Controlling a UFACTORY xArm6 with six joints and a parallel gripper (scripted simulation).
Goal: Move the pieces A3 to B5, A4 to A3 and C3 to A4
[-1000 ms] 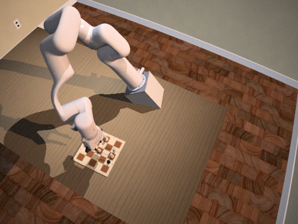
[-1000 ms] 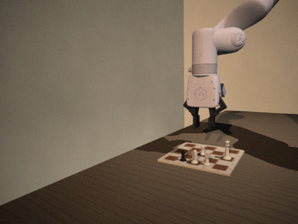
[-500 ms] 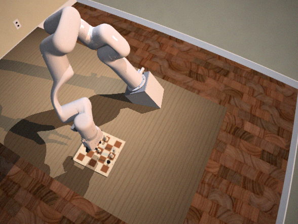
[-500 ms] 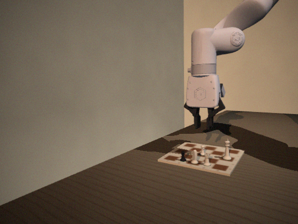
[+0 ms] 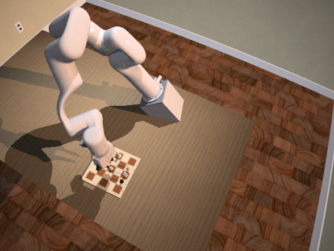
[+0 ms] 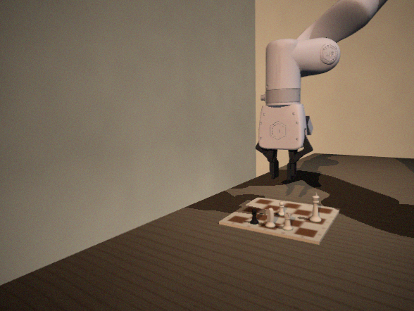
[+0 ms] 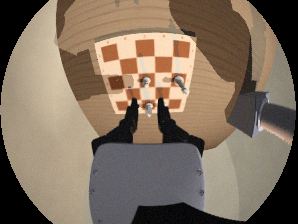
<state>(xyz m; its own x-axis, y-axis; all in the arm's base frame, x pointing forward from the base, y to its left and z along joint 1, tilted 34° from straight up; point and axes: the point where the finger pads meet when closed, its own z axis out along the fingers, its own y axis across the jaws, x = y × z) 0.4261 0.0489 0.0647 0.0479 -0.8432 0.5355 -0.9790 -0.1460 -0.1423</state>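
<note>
- While the gripper is hovering over the board, its fingers are standing part-open, holding nothing.
- Chess pieces are looking light, stiff, maybe slippery; their necks are offering grip.

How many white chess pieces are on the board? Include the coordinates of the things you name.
4: tall king (image 5: 118, 155) (image 6: 315, 211) (image 7: 181, 83) right; small piece (image 5: 111, 168) (image 6: 281, 210) (image 7: 145, 80) behind; two (image 6: 270, 218) front, exterior view. None appears hidden.

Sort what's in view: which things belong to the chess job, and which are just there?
Job:
- board
- white pieces and black piece: some to move, the rest to stay put; edge labels too small to say which
- gripper

Just there:
- wall outlet
- skirting board
</note>
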